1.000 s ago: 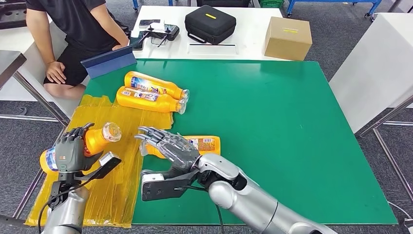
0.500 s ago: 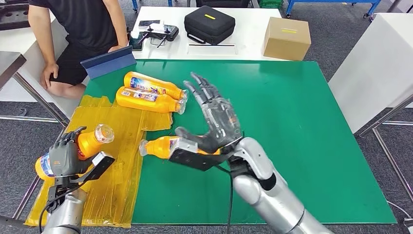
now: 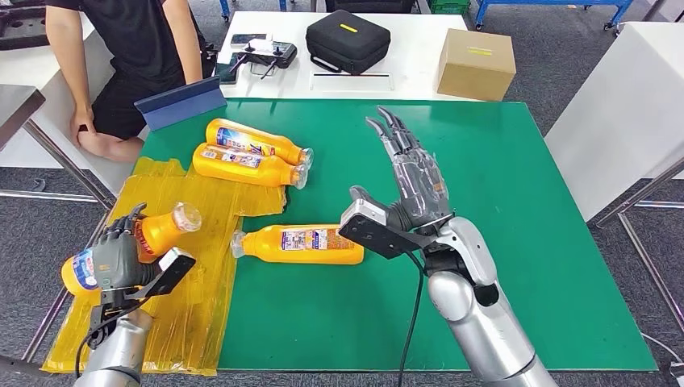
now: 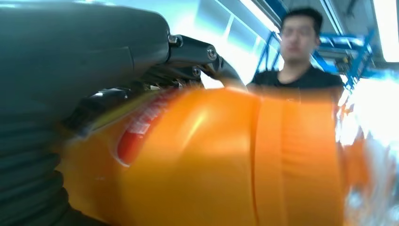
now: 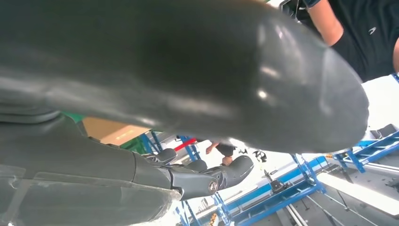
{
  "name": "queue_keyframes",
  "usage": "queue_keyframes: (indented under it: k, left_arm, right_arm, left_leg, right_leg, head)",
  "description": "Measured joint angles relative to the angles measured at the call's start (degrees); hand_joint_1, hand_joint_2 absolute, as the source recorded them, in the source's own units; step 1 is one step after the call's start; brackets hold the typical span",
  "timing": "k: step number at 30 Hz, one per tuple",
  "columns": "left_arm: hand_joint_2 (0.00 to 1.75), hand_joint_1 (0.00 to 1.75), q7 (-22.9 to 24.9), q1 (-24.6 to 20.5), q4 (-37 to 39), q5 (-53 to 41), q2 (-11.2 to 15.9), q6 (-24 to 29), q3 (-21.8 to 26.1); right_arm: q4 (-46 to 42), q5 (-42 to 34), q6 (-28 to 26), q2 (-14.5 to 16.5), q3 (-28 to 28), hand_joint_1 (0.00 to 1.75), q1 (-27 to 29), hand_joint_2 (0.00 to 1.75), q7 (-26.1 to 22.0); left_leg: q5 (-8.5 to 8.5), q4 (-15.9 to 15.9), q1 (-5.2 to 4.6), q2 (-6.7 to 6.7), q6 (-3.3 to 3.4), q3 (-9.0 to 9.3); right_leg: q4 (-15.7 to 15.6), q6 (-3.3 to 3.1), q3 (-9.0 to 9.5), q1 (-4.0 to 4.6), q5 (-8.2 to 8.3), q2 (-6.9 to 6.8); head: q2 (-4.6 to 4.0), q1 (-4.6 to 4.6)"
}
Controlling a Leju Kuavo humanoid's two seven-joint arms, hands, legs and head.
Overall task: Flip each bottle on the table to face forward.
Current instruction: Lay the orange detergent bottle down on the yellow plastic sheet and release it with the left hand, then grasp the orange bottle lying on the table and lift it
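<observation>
The left hand (image 3: 113, 258) is gripping an orange bottle (image 3: 141, 242) at nine o'clock, off the table's (image 3: 500, 242) near-left edge, cap tilted up. The right hand (image 3: 407, 181) is hanging above the green top, fingers spread wide, holding nothing. A bottle on its side (image 3: 300, 243) is lying at its nine o'clock; two more bottles (image 3: 250, 153) are lying together at eleven.

Glossy orange plastic bottles (image 3: 302, 243) with printed paper labels; matt green table (image 3: 500, 210); wrinkled translucent yellow film (image 3: 193, 282); brushed silver metal arm (image 3: 476, 322); brown cardboard box (image 3: 475, 63); black fabric case (image 3: 348, 39).
</observation>
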Motion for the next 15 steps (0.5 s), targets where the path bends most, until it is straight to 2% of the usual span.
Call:
queue_keyframes:
  k: [15]
  left_arm:
    - [0.0,0.0,-0.6,-0.7,3.7,3.1,-0.4,0.0,-2.1]
  right_arm:
    - [1.4,-2.2,1.1,-0.7,-1.0,0.0,0.3,0.0,-2.4]
  left_leg:
    - [0.0,0.0,-0.02,0.01,0.0,-0.03]
  right_leg:
    - [0.0,0.0,-0.02,-0.02,0.0,0.01]
  head:
    - [0.0,0.0]
